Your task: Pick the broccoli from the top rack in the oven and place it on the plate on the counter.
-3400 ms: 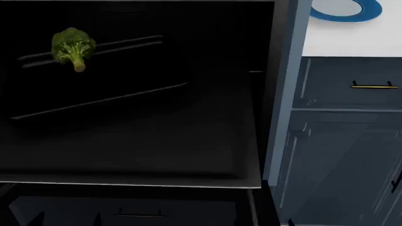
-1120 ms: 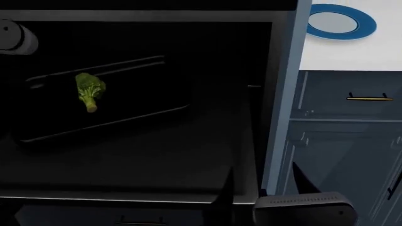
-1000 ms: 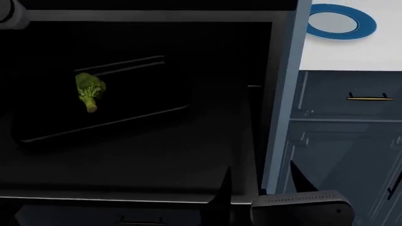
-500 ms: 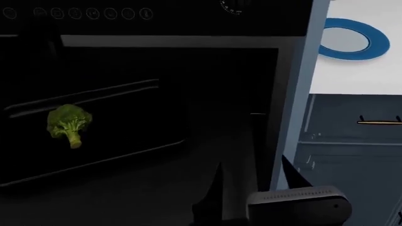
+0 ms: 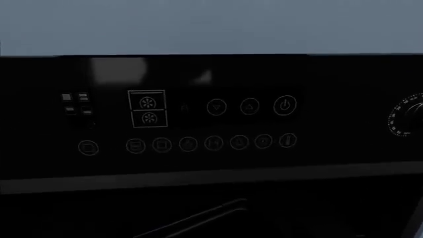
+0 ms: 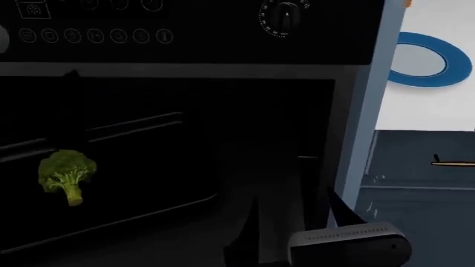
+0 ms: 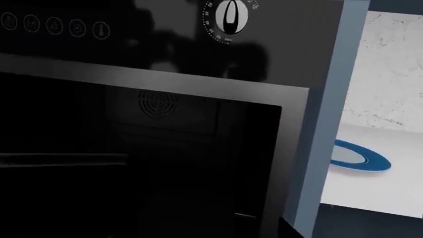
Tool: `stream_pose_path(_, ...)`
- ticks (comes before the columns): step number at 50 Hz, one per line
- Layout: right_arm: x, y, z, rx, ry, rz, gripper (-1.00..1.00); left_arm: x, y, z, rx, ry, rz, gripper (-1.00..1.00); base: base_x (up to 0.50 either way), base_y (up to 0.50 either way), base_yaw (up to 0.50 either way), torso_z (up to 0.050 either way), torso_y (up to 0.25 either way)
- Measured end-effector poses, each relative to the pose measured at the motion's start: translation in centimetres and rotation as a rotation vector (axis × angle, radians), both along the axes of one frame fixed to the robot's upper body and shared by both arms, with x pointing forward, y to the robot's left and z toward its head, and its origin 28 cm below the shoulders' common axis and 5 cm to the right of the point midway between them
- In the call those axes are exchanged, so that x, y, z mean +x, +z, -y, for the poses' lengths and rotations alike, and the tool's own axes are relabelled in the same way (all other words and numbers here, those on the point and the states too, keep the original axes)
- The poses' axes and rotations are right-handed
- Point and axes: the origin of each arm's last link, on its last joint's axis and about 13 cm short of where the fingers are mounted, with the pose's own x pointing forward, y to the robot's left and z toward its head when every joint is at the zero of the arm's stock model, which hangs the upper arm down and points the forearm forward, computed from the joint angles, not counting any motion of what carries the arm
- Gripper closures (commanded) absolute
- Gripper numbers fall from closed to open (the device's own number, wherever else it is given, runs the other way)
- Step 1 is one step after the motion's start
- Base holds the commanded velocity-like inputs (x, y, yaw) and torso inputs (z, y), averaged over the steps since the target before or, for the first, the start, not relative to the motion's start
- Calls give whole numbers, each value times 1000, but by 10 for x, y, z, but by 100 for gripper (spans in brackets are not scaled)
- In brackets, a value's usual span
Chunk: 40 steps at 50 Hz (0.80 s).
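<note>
Head view: the broccoli (image 6: pixel 67 173) is sitting at the left of the oven (image 6: pixel 222 139) cavity, by the top rack (image 6: pixel 133 128). The right gripper (image 6: pixel 297 217) is hovering near, fingers spread, grasping nothing. The plate (image 6: pixel 430 60) is lying on the counter (image 6: pixel 438 111), far right.

Left wrist view: white icons are showing, no readable words; that gripper is out of sight.

Right wrist view: the dial (image 7: pixel 228 15) is showing.

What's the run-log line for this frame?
phase: approach | broccoli: in oven by top rack, ungrasped | right gripper: open, before oven mouth | left gripper: barely visible, just above broccoli | plate: empty, on counter
</note>
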Motion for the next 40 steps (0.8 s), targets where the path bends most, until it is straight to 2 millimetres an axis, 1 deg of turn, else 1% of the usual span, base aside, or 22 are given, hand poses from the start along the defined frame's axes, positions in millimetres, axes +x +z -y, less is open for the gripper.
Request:
stream_pose_path(4, 0, 0, 0, 0, 3, 1, -100, -2, -2, -1, 0, 0, 6, -100, 411, 0, 0, 0, 0)
stream_pose_path(14, -2, 1, 0, -4, 2, 9, -100, -2, -10, -4, 7, 7, -1, -100, 0, 0, 0, 0, 0)
stream_pose_path(25, -4, 3, -1, -11, 3, 19, -100, 8, -22, -12, 12, 42, -42, -100, 0, 0, 0, 0, 0)
stream_pose_path(33, -4, 5, -2, -13, 4, 23, -100, 17, -34, -19, 1, 74, -81, -100, 0, 0, 0, 0, 0)
stream_pose_path(40, -4, 5, -1, -12, 3, 25, -100, 13, -47, -21, 16, 75, -93, -100, 0, 0, 0, 0, 0)
